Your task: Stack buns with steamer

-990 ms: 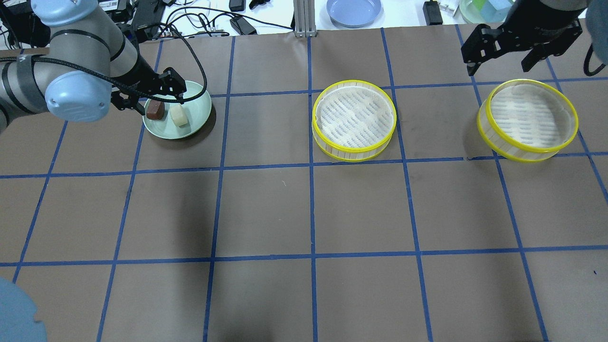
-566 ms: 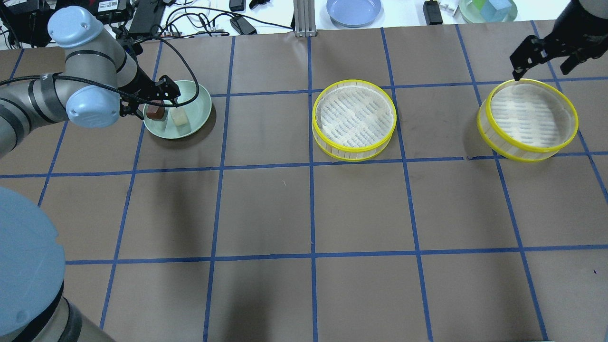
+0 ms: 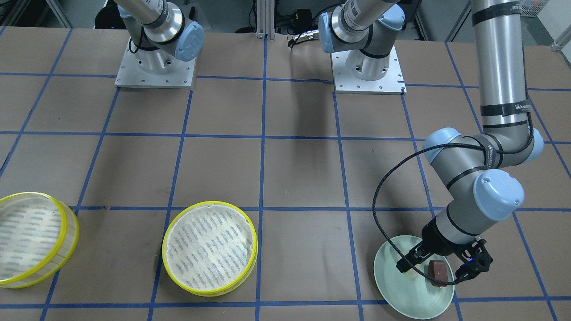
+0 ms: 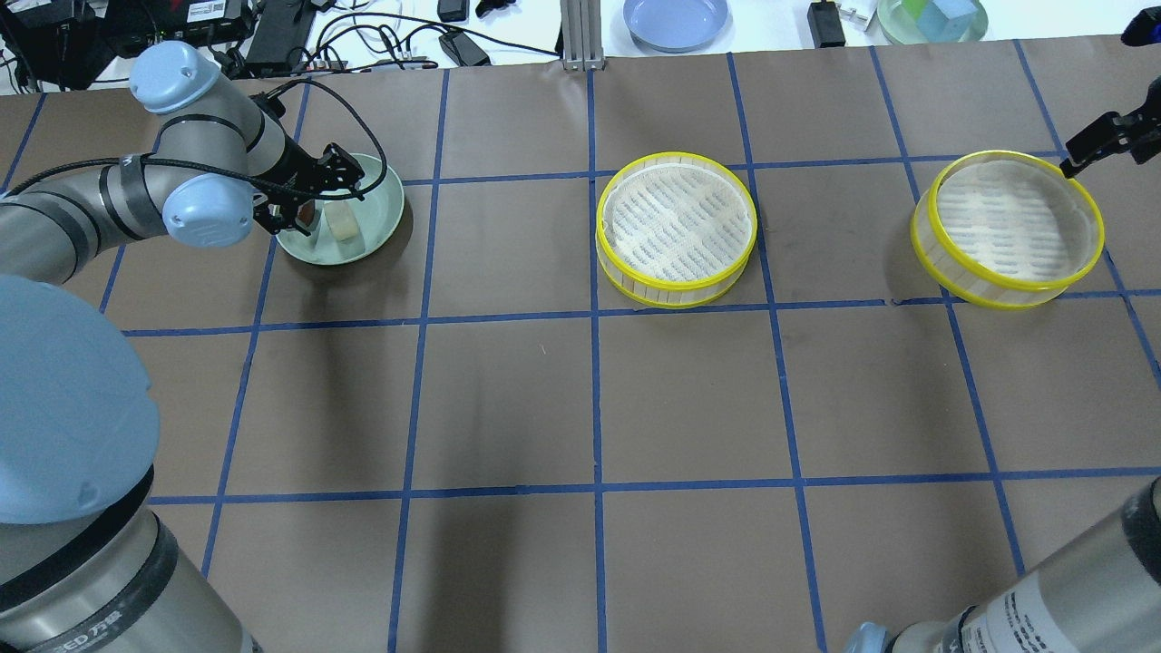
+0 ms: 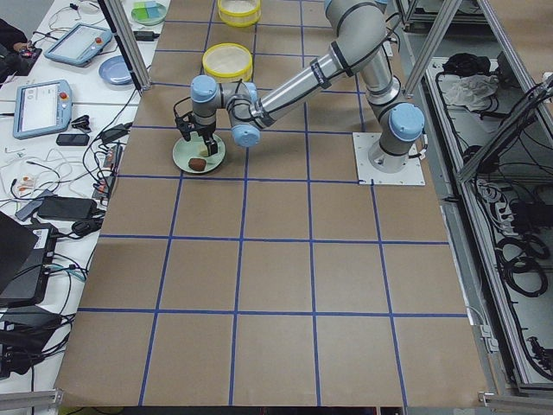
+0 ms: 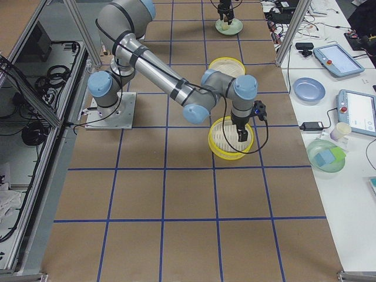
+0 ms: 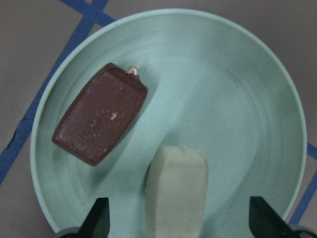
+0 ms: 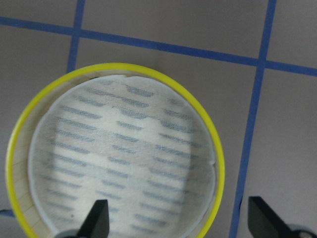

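Observation:
The dark reddish-brown bun (image 7: pixel 99 119) and the cream-white bun (image 7: pixel 177 191) lie side by side on the pale green plate (image 7: pixel 237 89). My left gripper (image 7: pixel 181 220) is open just above the plate, its fingertips either side of the cream bun. In the overhead view the left gripper (image 4: pixel 313 195) partly hides the brown bun (image 4: pixel 306 214), and the cream bun (image 4: pixel 343 221) shows beside it. My right gripper (image 8: pixel 179 220) is open and empty above the right yellow-rimmed steamer (image 8: pixel 114 153), seen overhead at its far right edge (image 4: pixel 1114 136).
A second yellow-rimmed steamer (image 4: pixel 676 227) stands mid-table; the right steamer (image 4: pixel 1007 227) stands to its right. Beyond the table's far edge are a blue plate (image 4: pixel 676 20), cables and boxes. The robot bases (image 3: pixel 154 67) stand at the near side.
My left gripper has come down closer over the buns on the plate. My right gripper has moved right and down toward the right steamer's far edge.

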Controlling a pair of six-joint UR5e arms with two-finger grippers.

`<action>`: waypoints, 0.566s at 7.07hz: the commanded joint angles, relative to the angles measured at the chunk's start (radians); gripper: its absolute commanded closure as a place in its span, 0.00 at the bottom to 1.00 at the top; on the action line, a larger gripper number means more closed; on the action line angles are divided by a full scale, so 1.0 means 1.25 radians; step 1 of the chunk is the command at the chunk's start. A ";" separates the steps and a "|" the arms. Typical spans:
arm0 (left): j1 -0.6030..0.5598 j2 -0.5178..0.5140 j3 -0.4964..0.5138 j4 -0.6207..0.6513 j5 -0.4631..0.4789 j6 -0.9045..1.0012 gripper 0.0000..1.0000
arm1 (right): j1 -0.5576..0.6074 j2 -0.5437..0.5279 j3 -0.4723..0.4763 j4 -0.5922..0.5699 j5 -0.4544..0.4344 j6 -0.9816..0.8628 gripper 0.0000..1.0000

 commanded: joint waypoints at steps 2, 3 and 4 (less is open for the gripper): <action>0.000 -0.028 0.002 -0.002 -0.010 -0.014 0.96 | -0.016 0.092 -0.009 -0.094 -0.013 -0.008 0.03; 0.000 -0.023 0.002 -0.001 -0.009 -0.012 1.00 | -0.016 0.104 -0.007 -0.092 -0.011 -0.006 0.15; 0.000 -0.010 0.008 0.000 -0.010 -0.011 1.00 | -0.016 0.106 -0.002 -0.074 -0.015 0.007 0.24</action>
